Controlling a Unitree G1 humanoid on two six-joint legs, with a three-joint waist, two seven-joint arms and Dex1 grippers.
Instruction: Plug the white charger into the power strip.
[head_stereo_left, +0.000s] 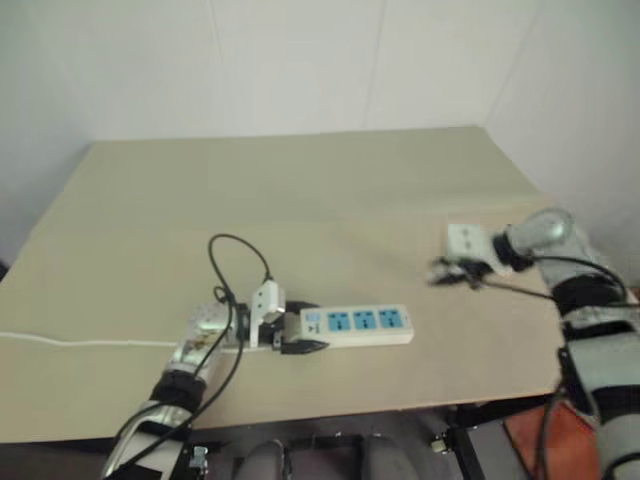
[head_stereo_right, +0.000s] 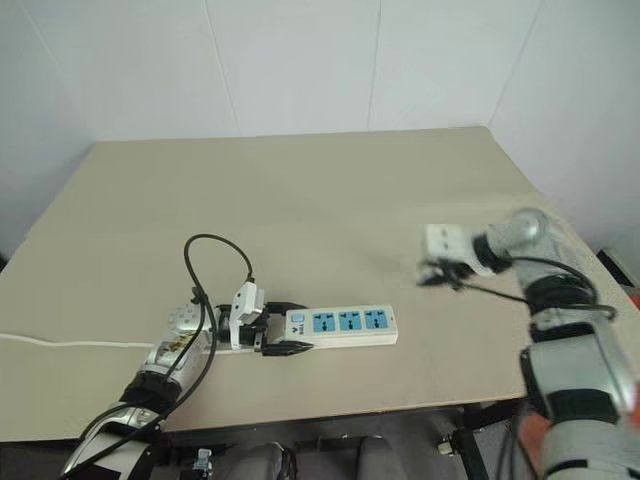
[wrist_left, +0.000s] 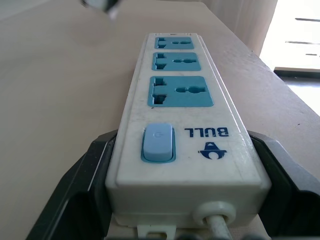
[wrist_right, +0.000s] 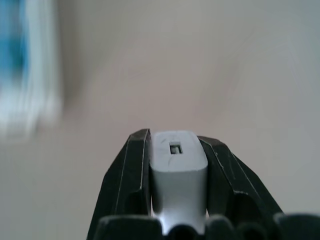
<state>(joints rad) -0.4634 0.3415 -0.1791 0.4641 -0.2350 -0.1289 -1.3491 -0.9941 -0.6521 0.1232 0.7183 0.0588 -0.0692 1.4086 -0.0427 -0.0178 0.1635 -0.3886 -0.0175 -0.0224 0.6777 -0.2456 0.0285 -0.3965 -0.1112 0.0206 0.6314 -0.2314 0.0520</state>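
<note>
Jaws clamped: right gripper on white charger, left gripper bracing power strip (cord end). Sockets empty; plugging left.

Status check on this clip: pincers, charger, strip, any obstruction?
Left pincer clamps switch end of long white blue-socketed power strip. Right pincer shut on small white charger block, off to strip's right. All three sockets free.

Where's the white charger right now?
The white charger is clamped in the right gripper, over the table on the robot's right, apart from the power strip that the left gripper grips.
</note>
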